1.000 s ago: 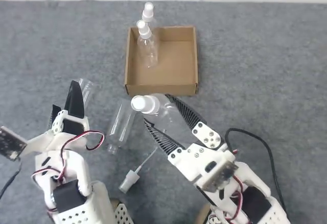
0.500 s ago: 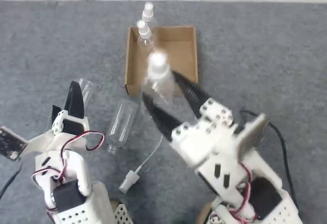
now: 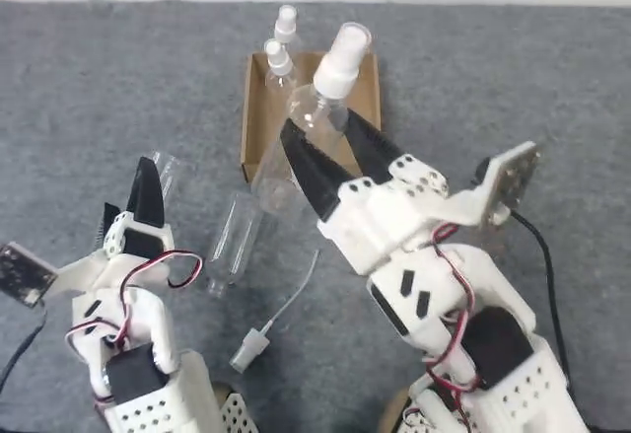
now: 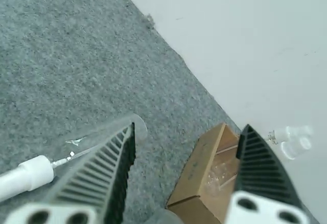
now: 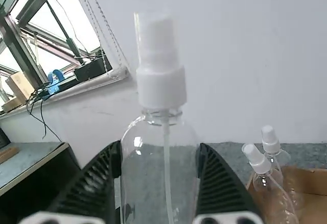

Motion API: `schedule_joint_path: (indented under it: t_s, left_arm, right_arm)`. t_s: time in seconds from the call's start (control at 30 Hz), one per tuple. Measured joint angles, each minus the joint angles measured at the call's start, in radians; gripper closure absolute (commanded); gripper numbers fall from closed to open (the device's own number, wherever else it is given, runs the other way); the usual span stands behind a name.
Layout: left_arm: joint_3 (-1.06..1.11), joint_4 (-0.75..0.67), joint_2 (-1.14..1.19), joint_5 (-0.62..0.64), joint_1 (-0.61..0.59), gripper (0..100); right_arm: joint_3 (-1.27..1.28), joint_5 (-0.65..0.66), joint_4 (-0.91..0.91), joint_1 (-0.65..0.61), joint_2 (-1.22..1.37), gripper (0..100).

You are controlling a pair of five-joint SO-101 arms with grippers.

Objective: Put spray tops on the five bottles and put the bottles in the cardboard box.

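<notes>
Right gripper pinching capped bottle, seen over box at 12 o'clock | left gripper spread at 8 o'clock, beside capped bottle | open bottle lying near centre | loose spray top at 6 o'clock | two capped bottles at box's 11 o'clock corner

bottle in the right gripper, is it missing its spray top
No, the bottle held in the right gripper has a white spray top on its neck.
</notes>
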Motion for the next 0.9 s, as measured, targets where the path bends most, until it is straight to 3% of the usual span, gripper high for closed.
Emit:
schedule_joint_path:
  t_s: [0.6, 0.9]
  left_arm:
    - [0.0, 0.0, 0.0, 0.0, 0.0, 70]
    - [0.0, 0.0, 0.0, 0.0, 0.0, 70]
  right_arm:
    - [-0.25, -0.008, -0.002, 0.0, 0.543, 98.5]
    - [-0.21, 0.1, -0.238, 0.04, 0.666, 98.6]
